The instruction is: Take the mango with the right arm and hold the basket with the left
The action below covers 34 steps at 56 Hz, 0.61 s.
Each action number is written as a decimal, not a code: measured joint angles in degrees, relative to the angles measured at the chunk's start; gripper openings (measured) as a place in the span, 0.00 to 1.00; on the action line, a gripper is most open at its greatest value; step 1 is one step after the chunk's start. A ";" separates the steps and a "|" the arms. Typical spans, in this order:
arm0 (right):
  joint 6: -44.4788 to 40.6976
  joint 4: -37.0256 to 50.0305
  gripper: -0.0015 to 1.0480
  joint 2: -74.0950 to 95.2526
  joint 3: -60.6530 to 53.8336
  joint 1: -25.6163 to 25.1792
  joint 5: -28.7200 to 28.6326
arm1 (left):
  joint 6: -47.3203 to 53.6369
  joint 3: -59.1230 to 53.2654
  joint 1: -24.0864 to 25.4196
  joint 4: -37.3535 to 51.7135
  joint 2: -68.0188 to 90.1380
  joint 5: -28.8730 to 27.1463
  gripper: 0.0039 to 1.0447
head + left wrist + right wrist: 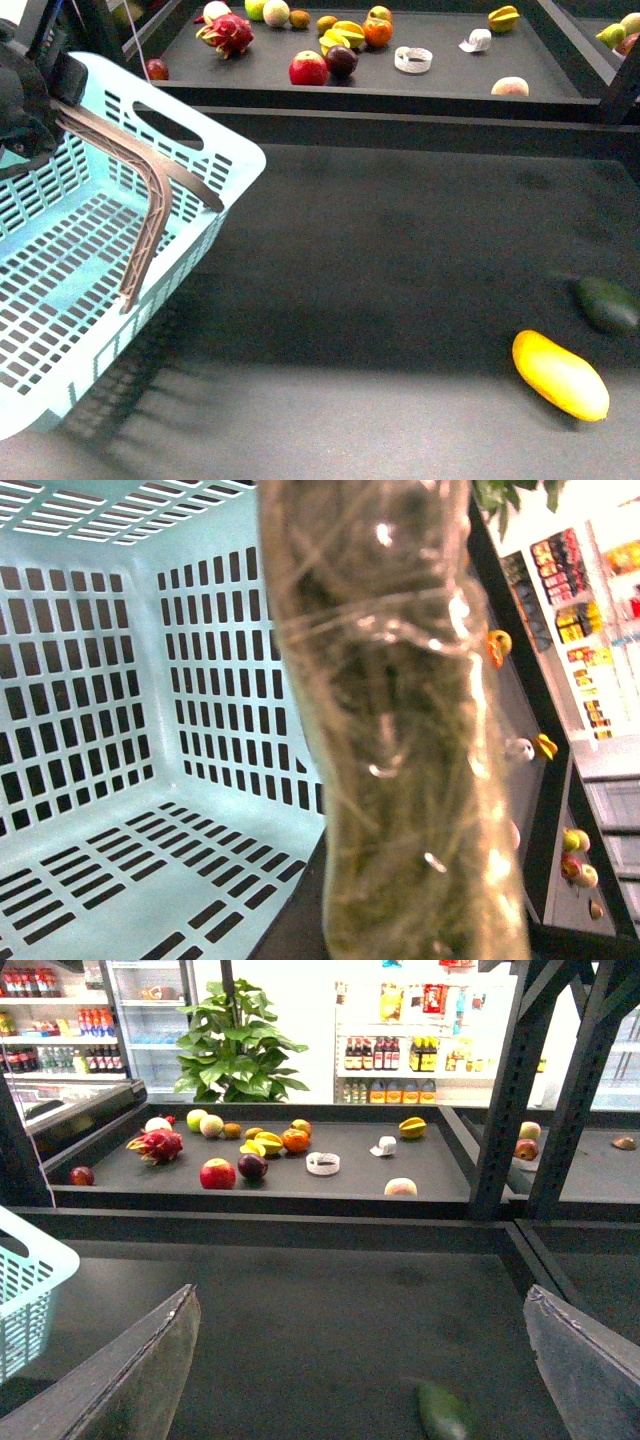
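Mango [560,375] near front-right corner of the counter [400,250]; right gripper [360,1295] spread wide, so straddle its narrow width, clear of avocado [606,303]. Left gripper [40,95] is clamped.

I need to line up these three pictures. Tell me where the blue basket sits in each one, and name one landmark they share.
Front view: the basket fills the left side, stopping short of the bottom edge.
Left wrist view: its slotted inside fills much of the frame, partly behind a blurred clear object.
Right wrist view: only a corner shows at the frame edge.
Shared landmark: the fruit shelf behind.
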 joint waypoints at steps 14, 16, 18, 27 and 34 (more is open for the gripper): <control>0.00 0.00 0.92 0.00 0.00 0.00 0.00 | 12.41 -6.27 -5.51 4.46 -9.01 3.39 0.05; 0.00 0.00 0.92 0.00 0.00 0.00 0.00 | 14.49 -7.02 -6.58 4.87 -9.81 3.32 0.05; 0.00 0.00 0.92 0.00 0.00 0.00 0.00 | 16.63 -8.02 -8.02 5.49 -10.86 3.52 0.05; 0.00 0.00 0.92 0.00 0.00 0.00 0.00 | 23.19 -10.62 -13.22 7.30 -13.86 4.85 0.05; 0.00 0.00 0.92 0.00 0.00 0.00 0.00 | 28.41 -11.23 -17.18 7.17 -14.53 5.01 0.05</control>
